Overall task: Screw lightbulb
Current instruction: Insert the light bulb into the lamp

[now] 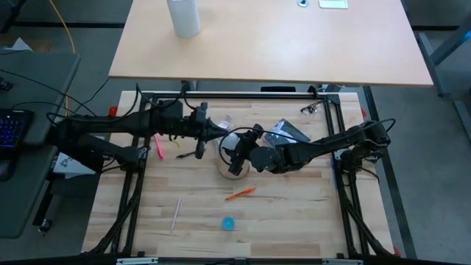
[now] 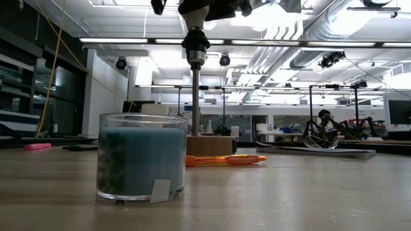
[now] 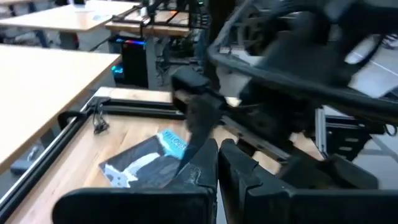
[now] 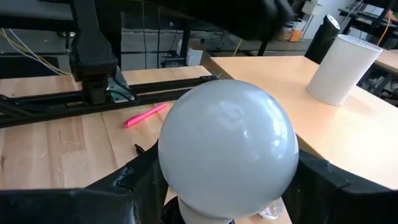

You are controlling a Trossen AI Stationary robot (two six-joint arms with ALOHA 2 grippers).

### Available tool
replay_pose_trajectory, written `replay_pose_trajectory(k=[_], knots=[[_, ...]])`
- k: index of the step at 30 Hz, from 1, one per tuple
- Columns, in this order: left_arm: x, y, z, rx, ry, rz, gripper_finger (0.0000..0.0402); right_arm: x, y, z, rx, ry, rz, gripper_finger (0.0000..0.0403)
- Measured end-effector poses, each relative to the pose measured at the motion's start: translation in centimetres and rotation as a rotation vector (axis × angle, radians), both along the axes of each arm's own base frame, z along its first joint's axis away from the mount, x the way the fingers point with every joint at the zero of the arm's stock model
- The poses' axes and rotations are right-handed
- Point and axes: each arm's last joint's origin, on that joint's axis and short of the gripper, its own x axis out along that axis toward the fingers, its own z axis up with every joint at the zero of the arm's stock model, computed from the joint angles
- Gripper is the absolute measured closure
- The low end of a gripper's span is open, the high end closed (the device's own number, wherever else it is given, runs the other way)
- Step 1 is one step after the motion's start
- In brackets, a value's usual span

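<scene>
The white lightbulb fills the right wrist view and stands upright on top of a lamp's thin pole, over the dark socket. The pole rises from a round wooden base, which also shows in the high view. My right gripper is shut on the bulb, reaching in from the table's right. My left gripper is just left of the lamp, and its fingers are close together. I cannot tell whether it touches the lamp. My right gripper pinches the bulb's round glass part between its two fingers, one on each side. The fingers come from the table's right, about level. The bulb stands upright, its neck down over the socket, high above the table.
A blue-filled glass jar stands near the front edge. An orange pen, a pink pen, a pale stick, a silvery packet and glasses lie around. A white cylinder stands on the far table.
</scene>
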Motion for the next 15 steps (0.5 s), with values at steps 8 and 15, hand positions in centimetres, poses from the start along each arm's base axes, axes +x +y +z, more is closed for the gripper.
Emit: replay_pose_trajectory(k=[8,15], knots=[[0.5,0.2,-0.4,0.054,0.015,0.006,0.0401,0.0,0.0,0.0,0.006,-0.004,-0.002,0.0157],[0.9,0.0,-0.6,0.04,0.007,-0.027,0.0401,0.0,0.0,0.0,0.006,-0.005,-0.002,0.0157]])
